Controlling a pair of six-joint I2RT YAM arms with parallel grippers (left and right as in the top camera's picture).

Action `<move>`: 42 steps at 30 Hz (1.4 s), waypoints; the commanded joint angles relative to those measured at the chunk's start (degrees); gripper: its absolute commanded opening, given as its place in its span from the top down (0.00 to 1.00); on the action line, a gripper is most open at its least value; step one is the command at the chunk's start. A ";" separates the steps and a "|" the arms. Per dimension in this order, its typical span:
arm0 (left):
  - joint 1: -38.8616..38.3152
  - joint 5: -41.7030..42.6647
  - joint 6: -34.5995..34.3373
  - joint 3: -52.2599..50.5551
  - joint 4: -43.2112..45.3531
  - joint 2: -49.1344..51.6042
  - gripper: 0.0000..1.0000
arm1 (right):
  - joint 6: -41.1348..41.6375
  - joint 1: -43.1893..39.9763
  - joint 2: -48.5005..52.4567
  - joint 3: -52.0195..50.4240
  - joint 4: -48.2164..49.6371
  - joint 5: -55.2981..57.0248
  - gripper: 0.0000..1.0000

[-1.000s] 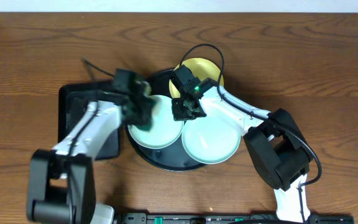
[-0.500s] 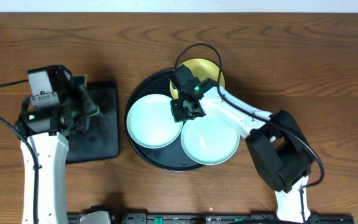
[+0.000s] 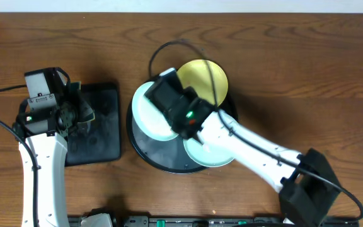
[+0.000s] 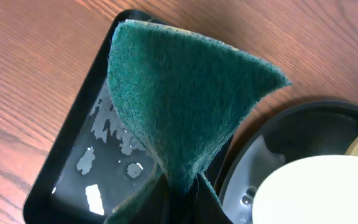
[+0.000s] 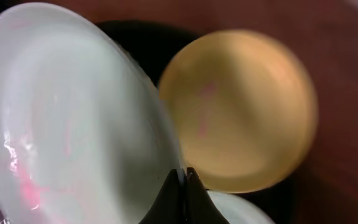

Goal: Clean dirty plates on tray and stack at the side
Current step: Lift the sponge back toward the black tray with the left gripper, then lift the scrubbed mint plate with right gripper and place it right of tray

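Observation:
The round black tray holds the plates. My right gripper is shut on the rim of a mint-green plate and holds it tilted over the tray's left side; the grip shows in the right wrist view, with the plate to its left. The yellow plate lies at the tray's back and also shows in the right wrist view. The second mint-green plate lies at the front, partly under my arm. My left gripper is shut on a green scouring pad.
A smaller black rectangular tray with wet patches sits left of the round tray, under my left gripper. The round tray's rim lies close to its right. Brown wooden table all round.
My left arm carried the scouring pad off the mint-green plate and over the rectangular tray. My right arm raised and tilted the plate it grips.

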 commanded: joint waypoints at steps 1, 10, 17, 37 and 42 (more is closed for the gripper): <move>0.31 -0.74 -0.31 0.42 -0.31 0.59 0.93 | -2.47 4.35 -1.22 0.48 0.09 22.62 0.99; 0.31 -0.76 -0.28 0.42 -0.55 0.72 0.92 | -5.31 12.59 -1.51 0.48 2.01 42.86 0.99; 0.31 -0.74 -0.31 0.42 -0.57 0.72 0.92 | -6.69 14.14 -4.70 0.48 2.62 44.68 0.99; 0.31 -0.74 -0.31 0.42 -0.98 0.94 0.93 | 3.50 0.07 -8.94 0.42 -5.79 -3.48 0.99; 0.31 -0.74 -0.31 0.42 -1.16 0.94 0.93 | 3.43 -10.40 -9.27 0.44 -5.16 -25.40 0.99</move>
